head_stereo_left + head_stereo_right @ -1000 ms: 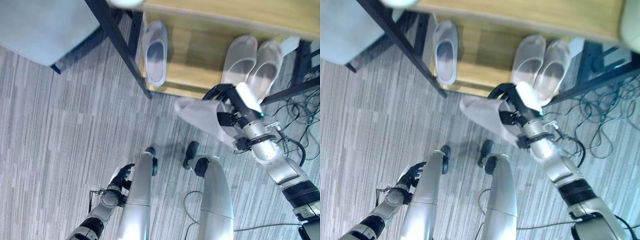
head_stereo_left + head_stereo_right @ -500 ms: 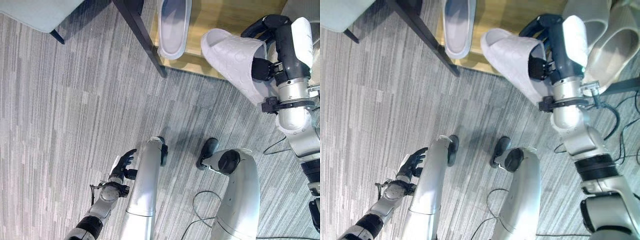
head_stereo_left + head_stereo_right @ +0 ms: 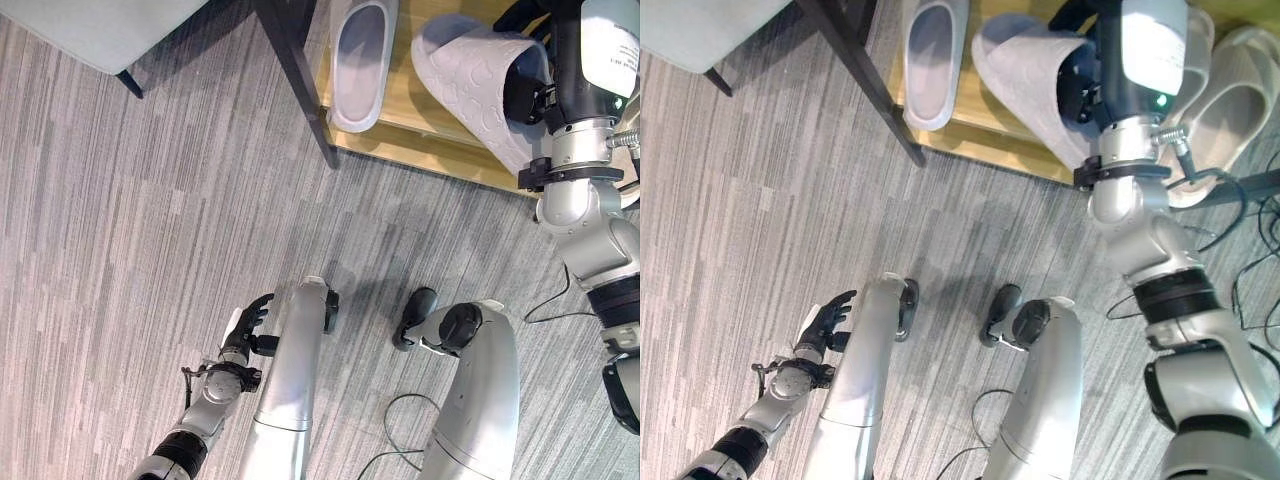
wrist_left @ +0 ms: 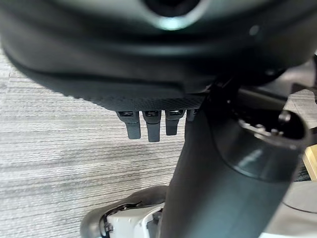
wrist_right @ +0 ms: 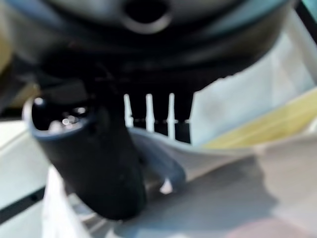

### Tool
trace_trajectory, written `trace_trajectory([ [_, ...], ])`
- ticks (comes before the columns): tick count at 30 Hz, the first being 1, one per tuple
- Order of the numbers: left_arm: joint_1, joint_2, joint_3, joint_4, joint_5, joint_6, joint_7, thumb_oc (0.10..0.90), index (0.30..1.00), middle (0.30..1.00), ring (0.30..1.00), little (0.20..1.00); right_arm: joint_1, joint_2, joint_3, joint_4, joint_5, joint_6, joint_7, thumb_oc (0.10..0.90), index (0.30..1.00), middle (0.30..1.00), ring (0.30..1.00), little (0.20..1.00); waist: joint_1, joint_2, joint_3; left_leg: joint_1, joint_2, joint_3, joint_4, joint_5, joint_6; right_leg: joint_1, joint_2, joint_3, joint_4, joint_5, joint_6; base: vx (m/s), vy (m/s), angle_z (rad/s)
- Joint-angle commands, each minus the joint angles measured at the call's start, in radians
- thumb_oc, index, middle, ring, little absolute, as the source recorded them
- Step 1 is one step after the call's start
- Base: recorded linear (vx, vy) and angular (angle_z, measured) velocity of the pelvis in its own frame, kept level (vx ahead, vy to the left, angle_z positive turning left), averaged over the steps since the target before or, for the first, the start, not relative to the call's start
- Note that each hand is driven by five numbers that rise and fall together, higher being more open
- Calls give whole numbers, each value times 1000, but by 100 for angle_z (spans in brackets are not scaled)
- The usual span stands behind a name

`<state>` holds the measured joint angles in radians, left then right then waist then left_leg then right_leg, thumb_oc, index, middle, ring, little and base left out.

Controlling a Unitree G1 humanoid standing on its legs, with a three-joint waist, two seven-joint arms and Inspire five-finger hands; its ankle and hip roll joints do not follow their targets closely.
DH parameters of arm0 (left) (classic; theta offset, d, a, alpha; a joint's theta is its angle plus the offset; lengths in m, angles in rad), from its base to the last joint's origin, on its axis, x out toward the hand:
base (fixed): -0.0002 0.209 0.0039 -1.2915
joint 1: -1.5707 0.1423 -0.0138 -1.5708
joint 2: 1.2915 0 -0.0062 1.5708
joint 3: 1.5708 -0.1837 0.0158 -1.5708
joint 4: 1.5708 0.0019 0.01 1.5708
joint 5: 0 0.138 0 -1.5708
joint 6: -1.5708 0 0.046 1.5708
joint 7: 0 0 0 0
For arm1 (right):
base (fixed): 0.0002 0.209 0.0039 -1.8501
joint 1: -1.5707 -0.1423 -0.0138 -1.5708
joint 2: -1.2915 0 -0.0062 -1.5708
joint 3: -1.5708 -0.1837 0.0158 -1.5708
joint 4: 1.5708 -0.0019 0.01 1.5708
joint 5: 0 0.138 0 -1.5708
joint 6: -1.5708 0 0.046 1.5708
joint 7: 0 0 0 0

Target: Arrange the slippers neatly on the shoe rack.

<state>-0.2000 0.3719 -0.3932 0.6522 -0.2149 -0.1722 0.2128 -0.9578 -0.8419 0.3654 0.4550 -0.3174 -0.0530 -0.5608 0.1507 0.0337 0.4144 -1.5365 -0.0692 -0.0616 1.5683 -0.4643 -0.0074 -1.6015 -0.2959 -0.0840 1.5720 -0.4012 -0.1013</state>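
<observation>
Grey striped carpet (image 3: 150,230) runs up to the wooden shoe rack (image 3: 440,160), whose dark leg (image 3: 300,85) stands at its near left corner. The right hand (image 3: 545,70) has its fingers curled round the held slipper (image 3: 475,75), patterned upper turned toward the camera. Half a second ago that slipper hung over the rack's front edge and the carpet; it now lies over the wooden shelf, just beside the lone slipper (image 3: 358,60) resting there. A pair of slippers (image 3: 1230,90) sits on the shelf on the far side of the right arm. The left hand (image 3: 245,325) hangs low over the carpet as before, its fingers loosely spread and holding nothing. A pale grey panel (image 3: 90,30) lies at the far left.
</observation>
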Motion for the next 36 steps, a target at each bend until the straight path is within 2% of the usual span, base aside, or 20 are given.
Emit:
trace_trajectory([
  [1,42,46,-27,-4,-19,-40,47,800,900,900,900,900,-173,-16,15,-37,-20,-6,-106,400,300,300,300,300,15,1,2,-33,1,48,-116,59,23,67,5,21,3,-86,13,-3,10,5],
  [10,30,59,-60,4,-37,-43,59,800,900,900,900,900,-342,46,93,160,27,63,-167,400,300,300,300,300,40,2,23,-33,0,48,-171,91,16,67,-12,22,-39,-41,32,-3,9,5],
  [26,1,56,-101,3,-48,-41,54,800,900,900,900,900,-453,32,147,314,127,92,-213,400,300,300,300,300,48,7,21,-33,5,52,-229,110,8,54,-16,33,-87,-4,58,6,4,4],
  [27,-2,52,-107,8,-49,-41,53,800,900,900,900,900,-465,32,152,327,143,89,-218,449,373,373,373,373,48,6,15,-33,5,53,-232,113,7,53,-15,33,-93,4,61,0,0,0],
  [28,-5,50,-110,10,-48,-41,50,800,900,900,900,900,-464,37,152,330,148,88,-217,736,804,804,804,804,47,8,12,-33,6,52,-240,116,7,51,-13,33,-96,5,62,0,0,0],
  [29,-5,50,-110,10,-49,-41,50,800,900,900,900,900,-463,37,152,330,148,88,-217,800,900,900,900,900,47,7,12,-33,6,52,-240,116,7,51,-13,33,-96,5,62,0,0,0],
  [36,1,39,-103,27,-41,-36,36,800,900,900,900,900,-436,21,138,245,101,93,-212,800,900,900,900,900,44,9,-15,-33,10,46,-297,144,1,43,-5,29,-140,26,75,4,-15,1],
])
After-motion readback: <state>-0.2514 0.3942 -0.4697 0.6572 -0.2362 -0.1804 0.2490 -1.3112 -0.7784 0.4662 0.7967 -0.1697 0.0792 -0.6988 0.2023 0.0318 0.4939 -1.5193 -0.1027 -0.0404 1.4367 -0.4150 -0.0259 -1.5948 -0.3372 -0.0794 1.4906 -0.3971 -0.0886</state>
